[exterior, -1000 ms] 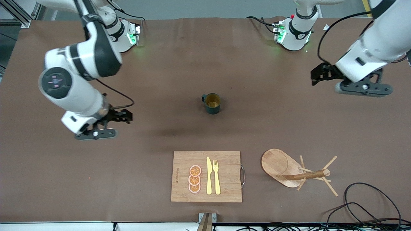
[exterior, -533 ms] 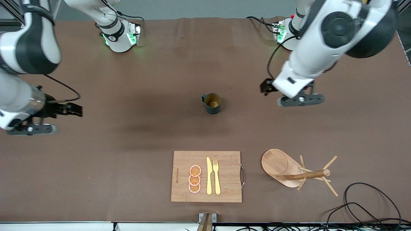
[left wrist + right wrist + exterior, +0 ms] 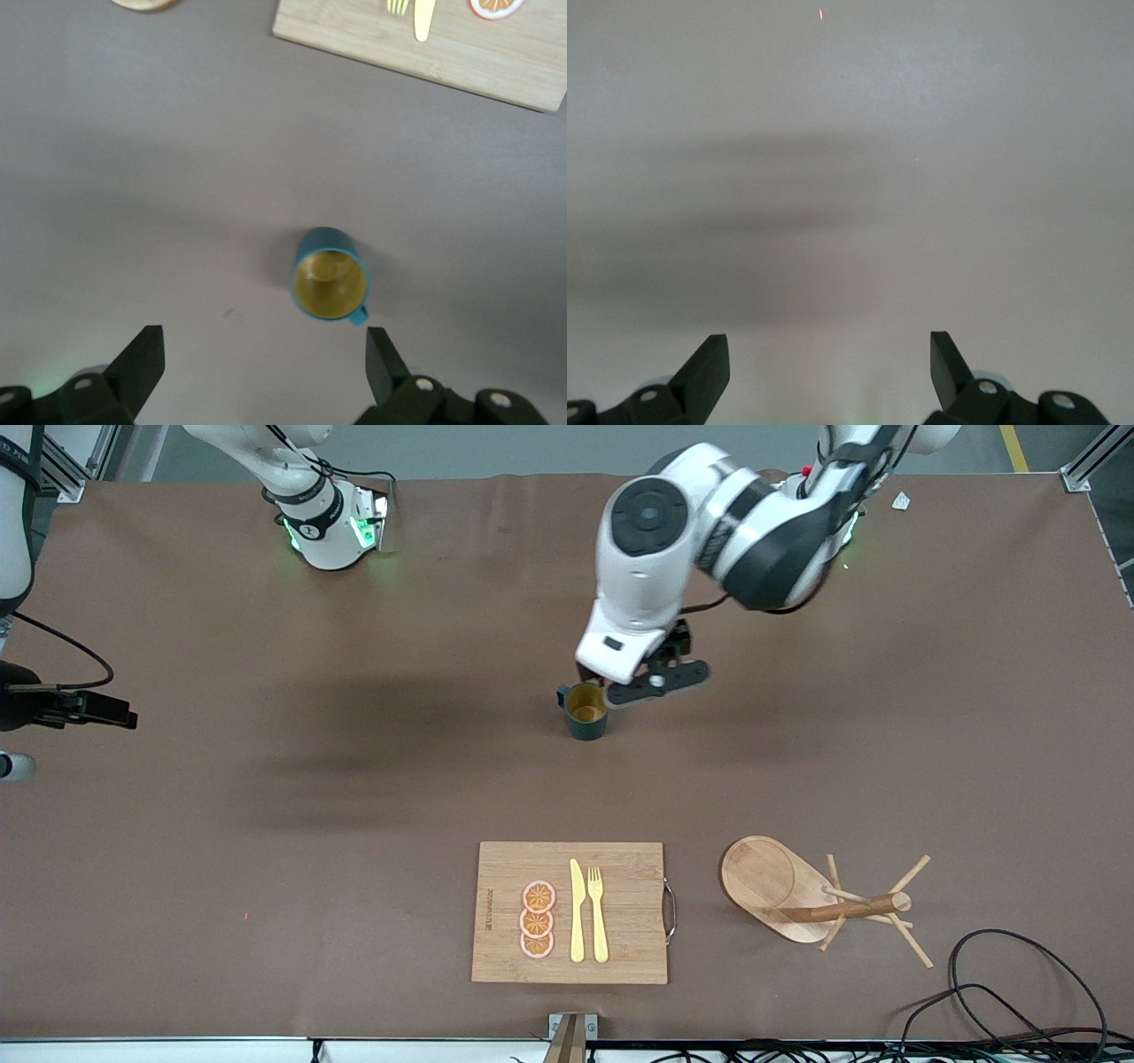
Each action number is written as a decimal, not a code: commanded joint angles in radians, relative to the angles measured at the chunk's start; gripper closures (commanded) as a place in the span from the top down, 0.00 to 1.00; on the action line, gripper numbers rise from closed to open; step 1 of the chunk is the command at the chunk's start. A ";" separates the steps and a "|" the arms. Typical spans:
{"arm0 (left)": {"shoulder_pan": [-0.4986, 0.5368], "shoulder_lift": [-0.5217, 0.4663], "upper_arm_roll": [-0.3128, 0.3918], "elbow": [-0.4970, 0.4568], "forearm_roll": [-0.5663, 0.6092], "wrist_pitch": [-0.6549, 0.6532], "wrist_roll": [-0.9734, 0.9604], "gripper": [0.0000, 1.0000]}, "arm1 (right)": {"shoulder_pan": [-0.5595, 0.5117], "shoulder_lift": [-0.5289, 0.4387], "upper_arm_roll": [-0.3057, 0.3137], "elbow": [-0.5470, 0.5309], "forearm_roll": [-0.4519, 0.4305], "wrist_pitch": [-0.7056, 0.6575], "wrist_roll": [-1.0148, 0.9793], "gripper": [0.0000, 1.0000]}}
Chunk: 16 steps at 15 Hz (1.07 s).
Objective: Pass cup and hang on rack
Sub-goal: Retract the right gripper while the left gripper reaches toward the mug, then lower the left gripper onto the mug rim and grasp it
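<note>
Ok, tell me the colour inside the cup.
Mustard yellow inside the cup, teal-green outside; the left wrist view shows it best.

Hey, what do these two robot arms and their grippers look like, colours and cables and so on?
Both arms are glossy white with black joint bands and round dark caps. The bases glow green. The left gripper and right gripper each have two black, wedge-shaped fingers. Thin black cables loop along both arms. A red button sits by the left arm's base.
</note>
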<state>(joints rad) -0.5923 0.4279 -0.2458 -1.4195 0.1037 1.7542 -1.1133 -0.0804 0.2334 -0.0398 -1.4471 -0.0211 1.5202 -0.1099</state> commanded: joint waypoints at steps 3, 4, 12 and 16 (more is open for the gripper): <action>-0.170 0.126 0.016 0.042 0.144 0.056 -0.290 1.00 | 0.002 0.003 0.020 0.048 -0.010 -0.011 0.004 1.00; -0.197 0.149 0.016 0.042 0.186 0.074 -0.357 1.00 | 0.007 0.006 0.023 0.050 -0.002 0.003 0.007 1.00; -0.365 0.307 0.017 0.074 0.477 0.087 -0.843 1.00 | 0.013 -0.029 0.018 0.004 0.053 0.003 0.010 1.00; -0.406 0.356 0.026 0.073 0.537 0.079 -1.016 0.99 | 0.049 -0.110 0.017 -0.085 0.049 0.046 0.053 1.00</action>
<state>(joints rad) -0.9750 0.7486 -0.2371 -1.3800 0.6094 1.8483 -2.0616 -0.0544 0.2117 -0.0233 -1.4340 0.0191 1.5328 -0.0973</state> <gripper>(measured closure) 0.004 0.000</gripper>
